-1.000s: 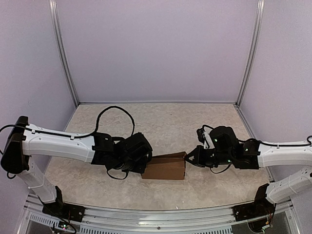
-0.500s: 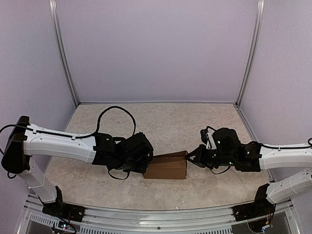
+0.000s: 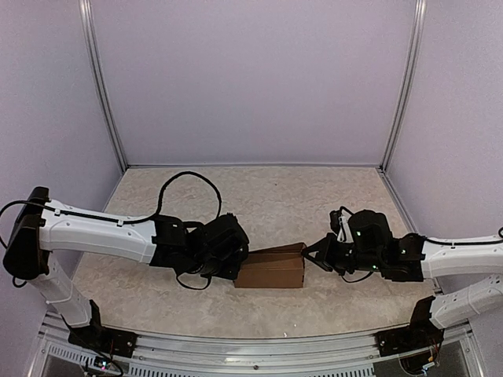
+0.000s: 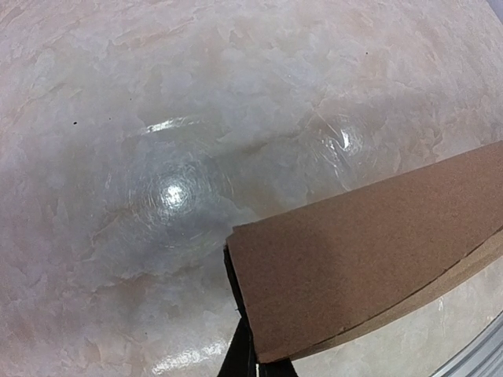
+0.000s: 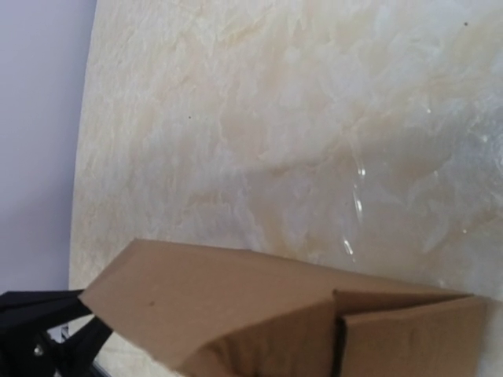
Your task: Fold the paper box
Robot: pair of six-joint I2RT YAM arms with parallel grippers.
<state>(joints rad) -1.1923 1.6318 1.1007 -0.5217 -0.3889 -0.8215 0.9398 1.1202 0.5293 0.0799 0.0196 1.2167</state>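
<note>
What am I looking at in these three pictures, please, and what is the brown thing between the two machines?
These are two robot arms bolted at the near edge of a table, each ending in a two-finger gripper. The wide picture comes from a fixed camera above and behind them, so the left arm is on the left and the right arm on the right. The other two pictures come from small cameras on the wrists, looking closely at the work. On the table lies one plain brown cardboard box, partly folded; its top panel looks tilted rather than flat. The left gripper is at its left end and the right gripper at its right end. Whether either one actually grips the box, the pictures do not show.
</note>
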